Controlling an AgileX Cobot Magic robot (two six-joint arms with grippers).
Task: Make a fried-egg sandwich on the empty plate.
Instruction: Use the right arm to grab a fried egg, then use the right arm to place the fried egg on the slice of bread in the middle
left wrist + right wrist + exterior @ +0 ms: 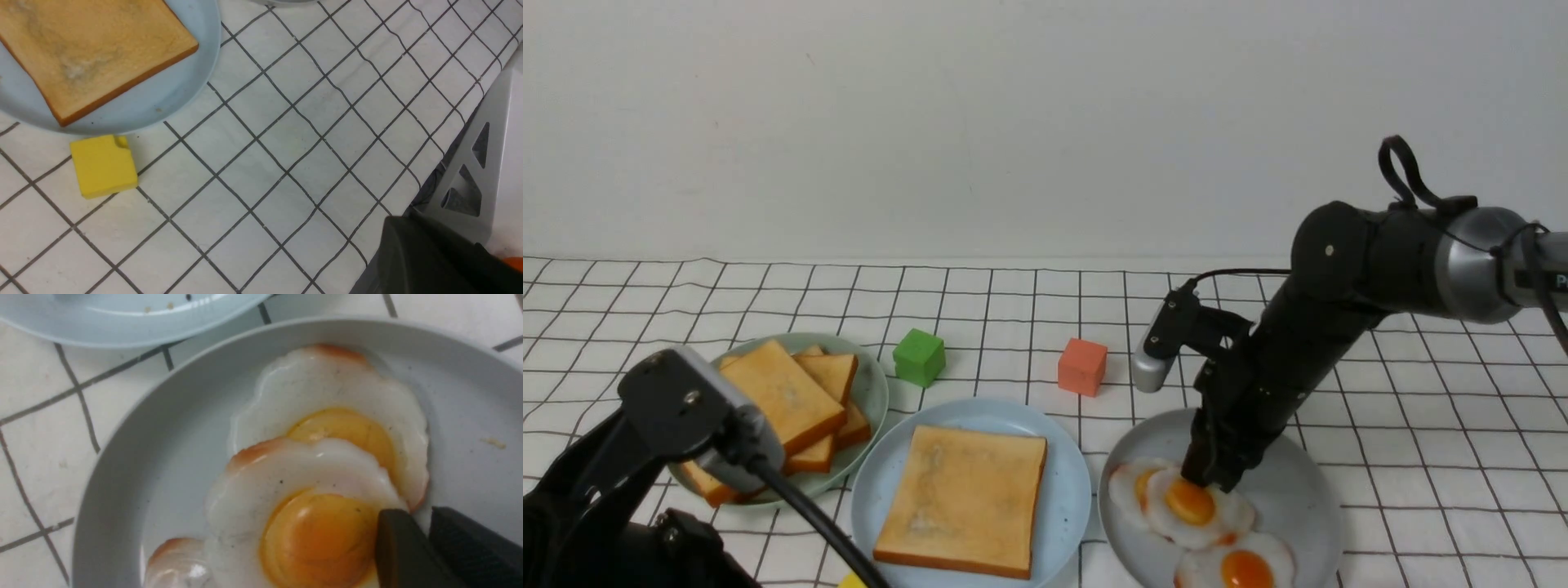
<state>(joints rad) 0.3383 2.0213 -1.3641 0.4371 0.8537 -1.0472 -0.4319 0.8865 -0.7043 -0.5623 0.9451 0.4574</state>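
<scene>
Left gripper is sitting closed, out of view at far left, the light-blue plate (1066, 490) at centre is carrying one toast slice (964, 498), and the right gripper (1211, 483) is standing nearly closed, apparently pinching the rim of the upper fried egg (1188, 505) on the grey plate (1298, 490).

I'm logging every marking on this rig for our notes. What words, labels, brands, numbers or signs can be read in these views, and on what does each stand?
"P": a white letter on the dark band of the right arm, cut off by the front view's edge, so the rest of the word is out of view.
No other text, label, number or sign can be read in any of the three views.
</scene>
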